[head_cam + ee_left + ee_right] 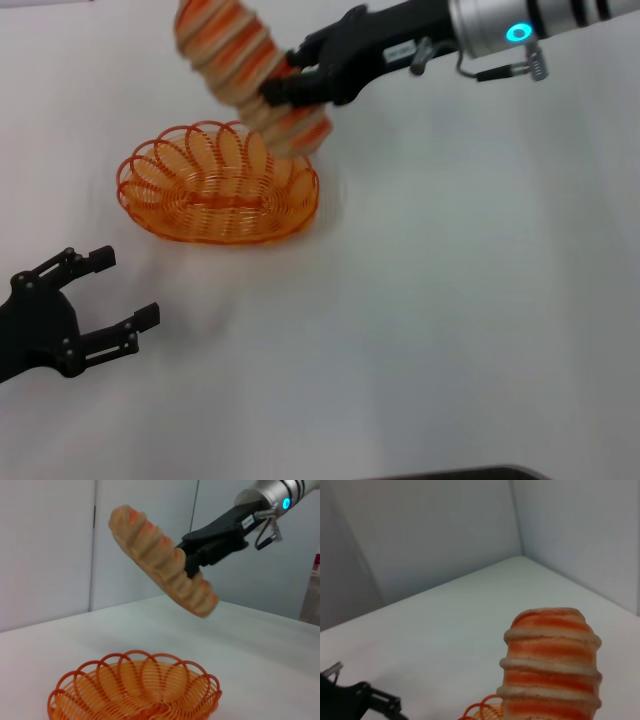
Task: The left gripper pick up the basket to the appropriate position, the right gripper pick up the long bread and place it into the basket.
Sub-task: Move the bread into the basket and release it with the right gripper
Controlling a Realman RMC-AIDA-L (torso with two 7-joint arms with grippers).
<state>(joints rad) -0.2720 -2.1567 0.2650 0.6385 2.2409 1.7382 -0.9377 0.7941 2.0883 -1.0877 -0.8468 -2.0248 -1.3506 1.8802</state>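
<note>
- A small white label is seen on the right gripper [283, 88], but its writing cannot be read.
- A blue light is lit on the silver wrist [505, 30] behind that gripper.
- The right arm is stretched in from the upper right of the head view, with its gripper held in the air over the far side of the basket [218, 186].
- The long bread [247, 76] is pinched between the 2 fingers of the right gripper at about its middle and is held tilted, its lower end just above the basket's far rim.
- The basket is set upright on the white table [470, 300] and nothing is seen inside it.
- The left gripper [118, 292] is held low near the table, apart from the basket, with its 2 fingers spread and nothing between them.
</note>
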